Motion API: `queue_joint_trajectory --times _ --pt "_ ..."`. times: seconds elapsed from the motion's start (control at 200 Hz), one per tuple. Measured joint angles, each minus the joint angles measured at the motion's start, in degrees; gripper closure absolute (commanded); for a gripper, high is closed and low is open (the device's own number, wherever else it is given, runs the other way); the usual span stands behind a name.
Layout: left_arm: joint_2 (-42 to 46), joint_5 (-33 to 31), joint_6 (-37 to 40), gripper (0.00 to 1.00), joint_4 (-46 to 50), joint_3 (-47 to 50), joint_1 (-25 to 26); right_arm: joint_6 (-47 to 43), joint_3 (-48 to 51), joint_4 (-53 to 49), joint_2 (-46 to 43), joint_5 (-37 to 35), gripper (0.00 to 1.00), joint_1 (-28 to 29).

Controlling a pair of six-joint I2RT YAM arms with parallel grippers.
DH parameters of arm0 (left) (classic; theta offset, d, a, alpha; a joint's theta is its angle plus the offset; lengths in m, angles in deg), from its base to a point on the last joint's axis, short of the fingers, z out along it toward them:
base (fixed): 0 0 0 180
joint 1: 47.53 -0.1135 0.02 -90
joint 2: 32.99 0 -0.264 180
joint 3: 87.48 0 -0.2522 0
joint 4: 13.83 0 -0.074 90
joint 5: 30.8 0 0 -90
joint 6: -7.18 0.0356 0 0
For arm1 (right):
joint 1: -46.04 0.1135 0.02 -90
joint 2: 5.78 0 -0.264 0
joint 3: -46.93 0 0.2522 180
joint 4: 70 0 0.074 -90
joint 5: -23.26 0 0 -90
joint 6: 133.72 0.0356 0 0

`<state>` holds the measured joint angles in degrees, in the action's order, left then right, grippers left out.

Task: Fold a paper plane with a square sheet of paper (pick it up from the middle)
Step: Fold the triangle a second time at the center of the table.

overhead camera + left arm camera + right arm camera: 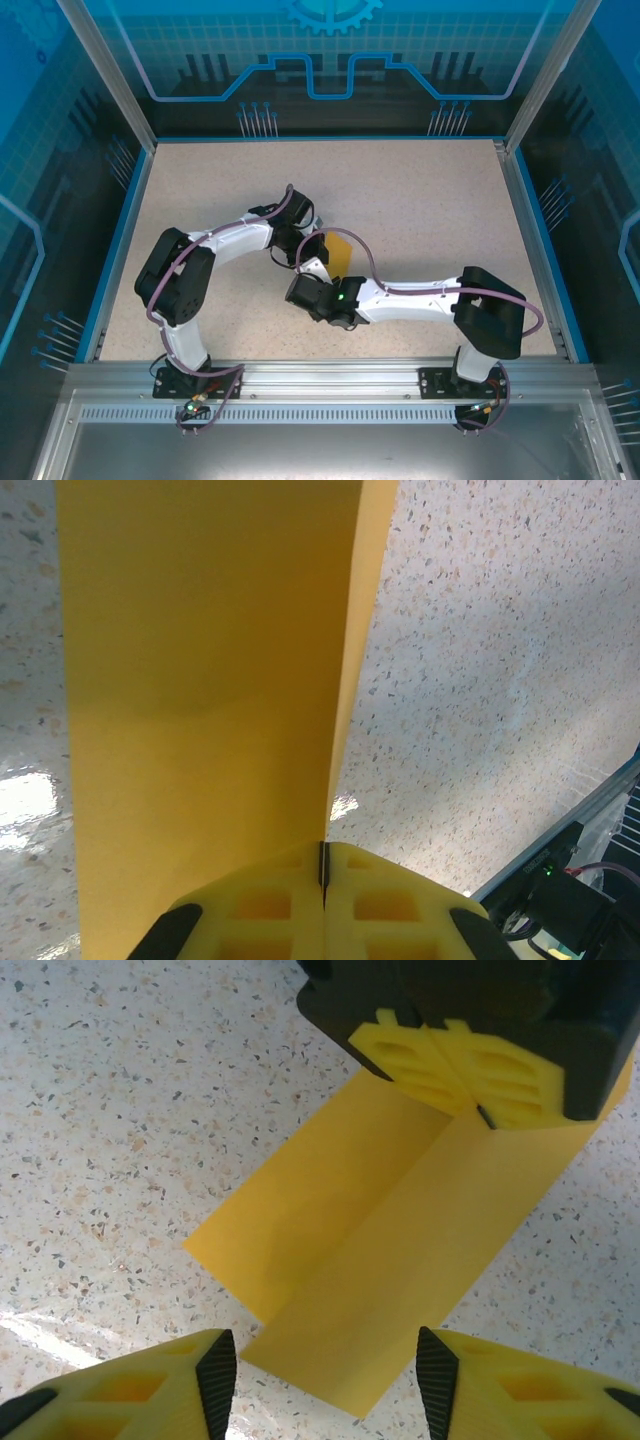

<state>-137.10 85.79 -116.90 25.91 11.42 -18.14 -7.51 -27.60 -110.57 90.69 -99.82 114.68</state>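
In the top view the square sheet of paper (pixel 342 255) shows as a small orange-yellow patch just right of the frame's centre, on the speckled table (pixel 450 200), partly covered by both wrists. The left gripper (pixel 318 243) reaches in from the upper left of the patch and the right gripper (pixel 318 270) from below it, and the two heads sit close together.

In the left wrist view the left gripper's yellow fingers (pixel 270 905) at the bottom centre are pressed together. Just a thin dark seam runs between them, and the paper is pinched in it. From there the sheet runs to the top of the frame as a broad panel on the left and a narrow one on the right seen nearly edge-on. The two panels meet at a crease that rises from the grip.

In the right wrist view the sheet lies across the middle of the frame, with the crease down its length dividing it into two panels. The left gripper clamps its upper-right end. Its lower end is at or just above the table; I cannot tell which. The right gripper's fingers (pixel 215 1370) stand apart at the bottom edge, left and right, holding nothing
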Motion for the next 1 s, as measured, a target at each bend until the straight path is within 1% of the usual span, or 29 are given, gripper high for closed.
queue_joint_trajectory --times 0.095,0.145,0.305,0.37,0.45,0.605,0.815,0.915,1.0 --pt "0.00 0.00 -0.04 0.94 0.02 0.00 0.00 0.02 0.00 0.00 0.00 -0.17 0.54 0.00" --pt "-0.02 0.00 -0.07 0.94 0.04 0.00 0.00 0.00 0.00 -0.02 -0.02 -0.28 0.58 0.00" --pt "-0.22 0.00 -0.04 0.94 0.09 0.00 0.00 0.22 0.00 -0.31 -0.44 -1.05 0.64 0.00" --pt "-0.22 0.00 -0.04 0.94 0.07 0.00 0.00 0.20 0.00 -0.42 -0.90 -1.03 0.70 0.00" --pt "-0.22 0.00 -0.04 0.94 0.09 0.00 0.00 0.22 0.00 -0.44 -1.55 -1.03 0.73 0.00" --pt "-0.37 0.00 -0.04 0.94 0.09 0.00 0.00 -0.15 0.00 -0.46 -2.38 -0.98 0.88 0.00" --pt "-0.52 0.00 -0.04 0.93 0.31 0.00 0.00 -0.74 0.07 -0.66 -2.51 -0.70 0.94 -0.35" --pt "-0.52 0.00 -0.04 0.93 0.33 0.00 0.00 -1.33 0.96 0.02 -3.50 0.59 0.97 -0.98" --pt "-0.52 0.00 -0.04 0.89 0.35 0.00 0.00 -1.79 2.43 1.66 -4.74 2.38 0.99 -1.90"
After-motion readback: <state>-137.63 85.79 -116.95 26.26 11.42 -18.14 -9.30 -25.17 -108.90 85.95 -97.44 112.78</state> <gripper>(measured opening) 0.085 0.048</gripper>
